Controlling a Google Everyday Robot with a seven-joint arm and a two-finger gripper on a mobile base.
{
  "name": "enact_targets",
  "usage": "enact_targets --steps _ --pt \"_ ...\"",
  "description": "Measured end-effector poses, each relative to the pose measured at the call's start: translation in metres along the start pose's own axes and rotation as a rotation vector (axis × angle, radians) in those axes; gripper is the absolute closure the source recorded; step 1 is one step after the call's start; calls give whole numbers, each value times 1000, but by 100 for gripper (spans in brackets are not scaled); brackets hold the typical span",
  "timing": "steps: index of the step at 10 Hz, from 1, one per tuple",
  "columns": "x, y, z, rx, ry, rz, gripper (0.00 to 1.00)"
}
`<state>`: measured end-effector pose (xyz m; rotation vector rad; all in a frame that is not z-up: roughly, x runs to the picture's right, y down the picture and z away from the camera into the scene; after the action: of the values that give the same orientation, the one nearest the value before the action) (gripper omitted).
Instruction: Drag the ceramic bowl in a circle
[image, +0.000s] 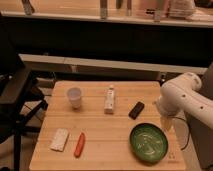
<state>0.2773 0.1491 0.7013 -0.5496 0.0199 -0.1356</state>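
Note:
The ceramic bowl (148, 142) is wide, shallow, glossy dark green with pale rings inside. It sits on the wooden table (105, 127) near the front right corner. My gripper (166, 123) hangs pale below the white arm (184, 98), just above and to the right of the bowl's far right rim. I cannot tell whether it touches the rim.
A translucent white cup (74, 97) stands at the back left. A white upright packet (109, 99) and a small black block (136, 110) are mid-table. A white sponge (60, 139) and an orange stick (79, 144) lie front left. A black chair (15, 100) stands left of the table.

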Motion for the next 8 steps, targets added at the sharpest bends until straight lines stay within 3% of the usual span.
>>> enact_targets --steps 8 --pt "-27 1 35 18 -8 -85 20"
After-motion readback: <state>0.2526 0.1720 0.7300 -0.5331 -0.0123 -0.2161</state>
